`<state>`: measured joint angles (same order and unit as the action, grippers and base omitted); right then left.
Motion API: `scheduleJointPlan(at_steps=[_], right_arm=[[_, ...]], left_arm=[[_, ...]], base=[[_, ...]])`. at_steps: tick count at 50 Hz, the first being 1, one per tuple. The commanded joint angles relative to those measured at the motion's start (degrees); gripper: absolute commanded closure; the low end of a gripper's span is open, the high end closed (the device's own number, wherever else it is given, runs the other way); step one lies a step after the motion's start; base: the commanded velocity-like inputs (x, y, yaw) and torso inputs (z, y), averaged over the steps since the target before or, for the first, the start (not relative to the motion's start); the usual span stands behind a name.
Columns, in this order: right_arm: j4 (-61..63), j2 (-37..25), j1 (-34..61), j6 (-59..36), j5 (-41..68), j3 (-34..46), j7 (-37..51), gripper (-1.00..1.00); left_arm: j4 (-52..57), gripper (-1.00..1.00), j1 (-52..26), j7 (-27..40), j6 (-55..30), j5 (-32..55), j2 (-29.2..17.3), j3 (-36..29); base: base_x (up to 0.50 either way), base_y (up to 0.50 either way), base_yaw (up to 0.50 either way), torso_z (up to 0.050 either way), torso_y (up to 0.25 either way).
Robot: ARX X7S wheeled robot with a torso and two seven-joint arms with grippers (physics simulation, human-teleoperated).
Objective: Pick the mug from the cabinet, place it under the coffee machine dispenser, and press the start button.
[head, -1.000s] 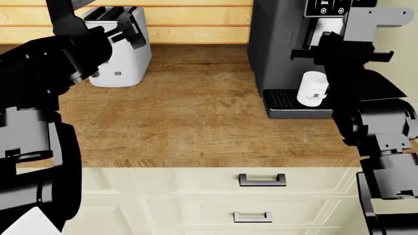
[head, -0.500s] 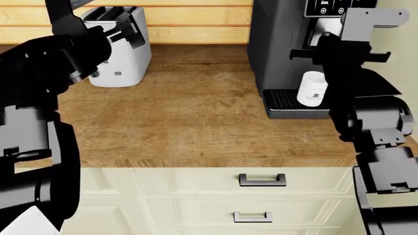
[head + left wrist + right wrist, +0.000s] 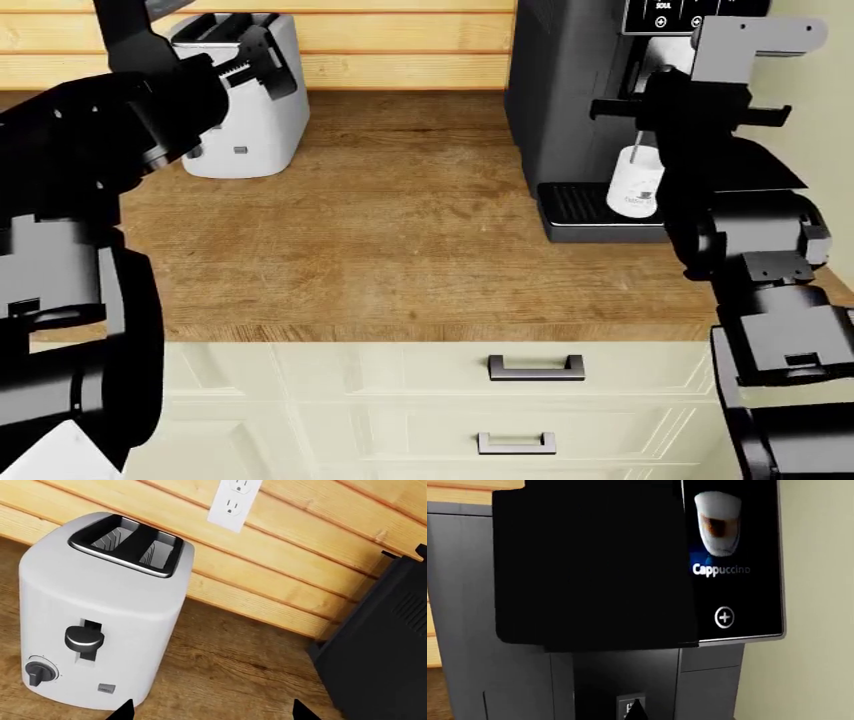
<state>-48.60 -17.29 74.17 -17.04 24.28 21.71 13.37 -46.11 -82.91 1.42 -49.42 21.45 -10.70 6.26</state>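
Note:
The white mug (image 3: 633, 186) stands upright on the black drip tray (image 3: 571, 205) of the dark-grey coffee machine (image 3: 567, 90), partly hidden by my right arm. The silver dispenser (image 3: 645, 74) above it is mostly hidden by that arm. My right gripper (image 3: 651, 98) is held up close to the machine's front, above the mug. In the right wrist view its fingertips (image 3: 636, 710) meet in one point, shut and empty, below the lit Cappuccino screen (image 3: 730, 560) with a round plus button (image 3: 724, 617). My left gripper (image 3: 247, 66) is open and empty in front of the toaster; its point in the left wrist view (image 3: 212, 715) lies between wide-apart tips.
A white two-slot toaster (image 3: 100, 615) stands at the back left of the wooden counter (image 3: 387, 230), against the plank wall with a power outlet (image 3: 232, 502). Cream drawers with metal handles (image 3: 535, 368) are below the counter's front edge.
My right arm has shifted a little left and closer to the machine, now covering more of the mug. The left arm and the mug have not moved.

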Motion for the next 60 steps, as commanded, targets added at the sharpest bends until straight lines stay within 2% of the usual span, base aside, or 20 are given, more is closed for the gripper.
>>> scheduleJointPlan(at_steps=[1,23,34,43,52,53,60], right_arm=[[-6.91,1.56,1.97,3.45,-0.6,0.15,-1.19,1.0],[-25.91,5.36,7.94,12.27,-1.94,-0.37,-4.45,1.0],[-25.33,5.42,7.45,12.6,-3.63,-2.59,-3.8,1.0],[-6.68,2.13,0.76,3.25,-1.71,-3.05,0.28,1.0],[29.29,-4.62,-11.02,-14.13,2.72,-4.01,10.01,1.0],[32.4,-5.27,-11.94,-15.69,3.34,-4.25,10.87,-1.0],[52.29,-9.62,-18.09,-24.98,8.89,-7.29,16.08,-1.0]], left_arm=[[-0.54,-1.0,-0.08,-0.04,0.47,0.1,-0.04,-0.18],[-1.46,-1.0,-0.34,0.05,1.21,0.29,-0.19,-0.44],[-1.91,-1.0,-0.55,0.06,1.54,0.43,-0.34,-0.5],[-1.15,-1.0,-0.41,0.35,1.07,0.74,-0.41,-0.45],[-1.79,-1.0,-0.49,0.2,1.59,0.77,-0.42,-0.63],[-1.69,-1.0,-0.47,0.23,1.53,0.81,-0.43,-0.63],[-1.36,-1.0,-0.3,0.37,1.41,0.99,-0.41,-0.65]], base=[[0.0,0.0,0.0,0.0,0.0],[0.0,0.0,0.0,0.0,0.0],[0.01,0.0,0.0,0.001,0.0],[0.01,0.0,0.0,0.0,0.0],[0.0,0.0,0.0,0.0,0.0],[0.0,0.0,0.0,0.0,0.0],[0.0,0.0,0.0,0.0,0.0]])
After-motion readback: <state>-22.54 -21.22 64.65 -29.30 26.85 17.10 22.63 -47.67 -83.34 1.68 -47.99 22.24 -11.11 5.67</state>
